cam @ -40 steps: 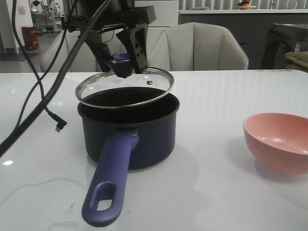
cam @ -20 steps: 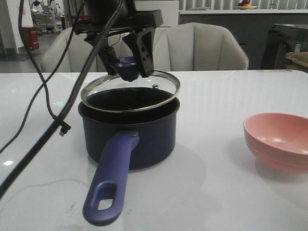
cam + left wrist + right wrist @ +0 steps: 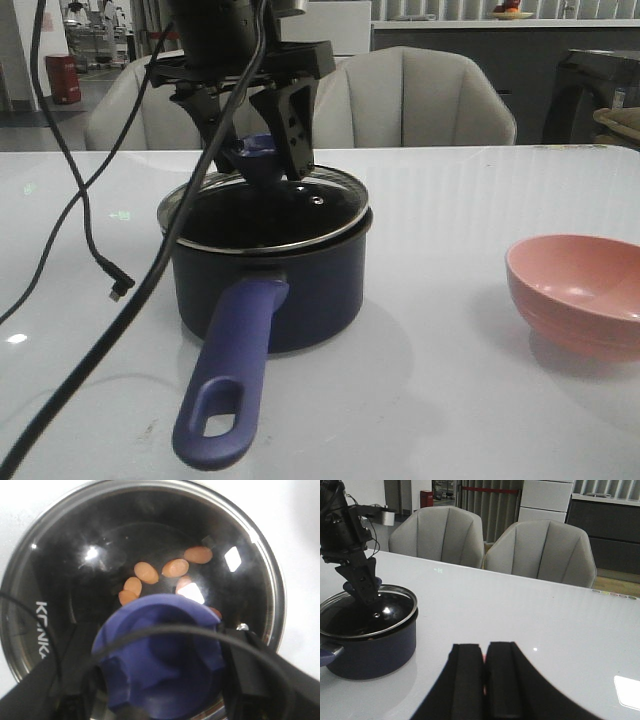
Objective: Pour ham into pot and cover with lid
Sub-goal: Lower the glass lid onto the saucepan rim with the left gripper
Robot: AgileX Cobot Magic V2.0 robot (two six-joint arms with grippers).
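The dark navy pot (image 3: 268,275) stands left of centre on the white table, its purple-blue handle (image 3: 232,375) pointing toward the front edge. The glass lid (image 3: 265,212) lies on the pot's rim. My left gripper (image 3: 262,150) is shut on the lid's purple-blue knob (image 3: 160,655), one finger on each side. Several orange-pink ham slices (image 3: 150,572) show through the glass on the pot's floor. My right gripper (image 3: 484,650) is shut and empty, above the table to the right of the pot (image 3: 367,635); it is out of the front view.
A salmon-pink bowl (image 3: 580,295), with nothing in it, stands at the right. Black cables (image 3: 95,240) hang from the left arm over the table left of the pot. Grey chairs (image 3: 420,95) stand behind the table's far edge.
The left gripper has lowered the lid from a tilted hold above the pot down onto the rim. The pot and the bowl have not moved.
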